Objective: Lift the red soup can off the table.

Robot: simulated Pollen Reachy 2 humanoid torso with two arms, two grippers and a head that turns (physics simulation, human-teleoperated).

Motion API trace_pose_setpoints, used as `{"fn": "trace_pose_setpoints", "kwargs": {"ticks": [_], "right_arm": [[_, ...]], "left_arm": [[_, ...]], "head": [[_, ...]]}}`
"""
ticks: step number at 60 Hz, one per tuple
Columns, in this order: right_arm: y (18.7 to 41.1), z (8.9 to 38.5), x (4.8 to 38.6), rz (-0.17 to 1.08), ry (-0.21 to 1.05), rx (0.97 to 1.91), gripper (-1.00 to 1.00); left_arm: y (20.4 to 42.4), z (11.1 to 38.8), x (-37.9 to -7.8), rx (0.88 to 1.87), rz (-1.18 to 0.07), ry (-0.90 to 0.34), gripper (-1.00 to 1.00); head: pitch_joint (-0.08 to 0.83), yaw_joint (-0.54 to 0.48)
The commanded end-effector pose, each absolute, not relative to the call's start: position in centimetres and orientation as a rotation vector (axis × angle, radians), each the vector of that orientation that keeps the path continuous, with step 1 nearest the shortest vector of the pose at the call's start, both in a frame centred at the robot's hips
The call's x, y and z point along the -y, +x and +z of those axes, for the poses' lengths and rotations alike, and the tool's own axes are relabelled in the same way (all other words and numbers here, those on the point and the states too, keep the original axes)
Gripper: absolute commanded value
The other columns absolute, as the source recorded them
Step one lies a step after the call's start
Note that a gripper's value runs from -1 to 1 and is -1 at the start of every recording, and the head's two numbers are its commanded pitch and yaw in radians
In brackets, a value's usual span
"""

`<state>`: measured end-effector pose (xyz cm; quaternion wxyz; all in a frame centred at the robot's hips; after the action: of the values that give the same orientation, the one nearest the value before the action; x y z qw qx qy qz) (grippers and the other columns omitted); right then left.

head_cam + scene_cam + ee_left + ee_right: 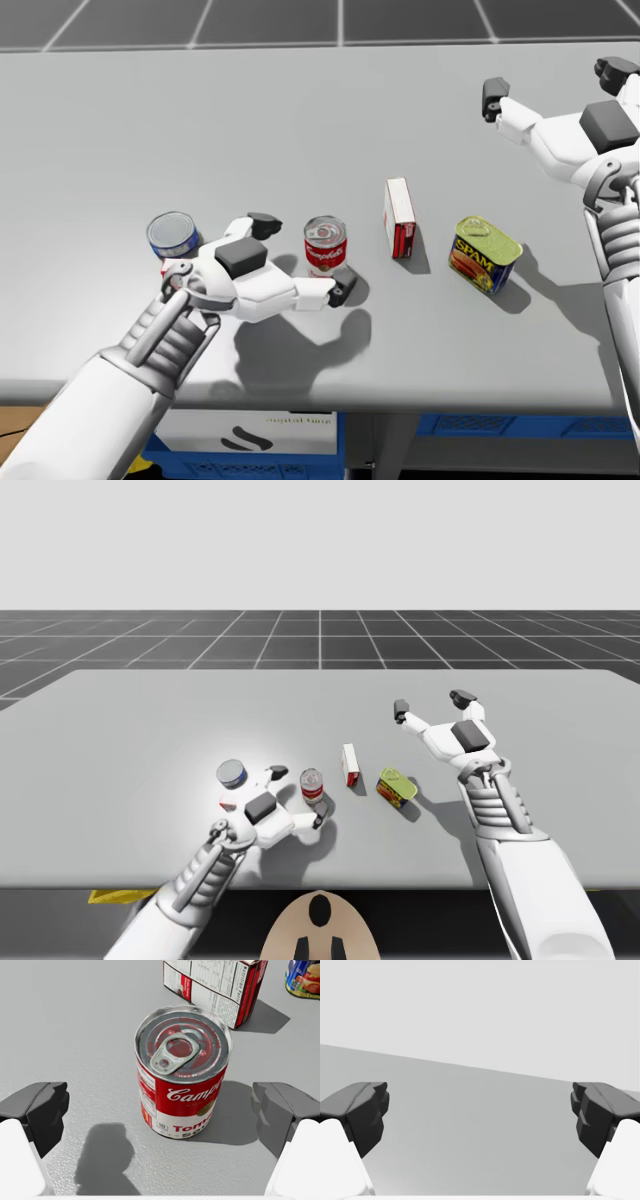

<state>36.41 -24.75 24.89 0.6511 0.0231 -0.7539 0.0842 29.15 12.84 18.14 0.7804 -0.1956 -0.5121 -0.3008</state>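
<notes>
Standing upright, the red soup can (182,1085) sits between the left gripper's (303,258) spread fingers, touching neither. The right gripper (431,704) hangs wide open too.

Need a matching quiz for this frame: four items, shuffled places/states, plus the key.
1. red soup can
2. blue can
3. red and white box
4. right gripper

A. open, away from every can
B. beside the left gripper, outside its fingers
C. upright between the left gripper's open fingers
D. between the red soup can and the yellow rectangular can

Pairs: 1-C, 2-B, 3-D, 4-A
</notes>
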Motion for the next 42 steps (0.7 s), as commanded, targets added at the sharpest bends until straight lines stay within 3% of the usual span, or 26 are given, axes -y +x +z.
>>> {"fn": "trace_pose_setpoints", "kwargs": {"ticks": [1, 15, 19, 20, 21, 23, 24, 26, 42], "right_arm": [[36.3, 25.0, 24.8, 0.191, 0.054, 1.714, -1.0], [36.2, 25.0, 24.8, 0.189, 0.057, 1.716, -1.0], [36.2, 25.1, 24.8, 0.189, 0.058, 1.716, -1.0], [36.2, 25.1, 24.8, 0.189, 0.058, 1.715, -1.0], [36.2, 25.1, 24.8, 0.189, 0.058, 1.716, -1.0], [36.2, 25.1, 24.8, 0.189, 0.058, 1.716, -1.0], [36.2, 25.1, 24.8, 0.189, 0.058, 1.716, -1.0], [36.2, 25.1, 24.8, 0.188, 0.059, 1.716, -1.0], [36.2, 25.1, 24.8, 0.188, 0.058, 1.715, -1.0]], "left_arm": [[30.4, 17.6, -10.4, 1.092, -0.636, -0.444, -1.0], [30.8, 17.2, -8.7, 1.079, -0.652, -0.452, -1.0], [30.7, 17.0, -8.3, 1.08, -0.662, -0.454, -0.92], [30.7, 17.0, -8.2, 1.081, -0.663, -0.454, -0.8], [30.6, 17.0, -8.1, 1.082, -0.664, -0.454, -0.15], [30.6, 16.9, -8.1, 1.081, -0.666, -0.457, 0.41], [30.5, 16.9, -8.0, 1.08, -0.67, -0.459, 0.91], [30.4, 16.8, -8.0, 1.082, -0.674, -0.456, 1.0], [30.2, 16.8, -8.2, 1.091, -0.677, -0.461, 1.0]], "head": [[0.691, 0.04], [0.692, 0.04], [0.69, 0.04], [0.69, 0.04], [0.689, 0.04], [0.688, 0.04], [0.687, 0.04], [0.686, 0.04], [0.616, 0.06]]}}
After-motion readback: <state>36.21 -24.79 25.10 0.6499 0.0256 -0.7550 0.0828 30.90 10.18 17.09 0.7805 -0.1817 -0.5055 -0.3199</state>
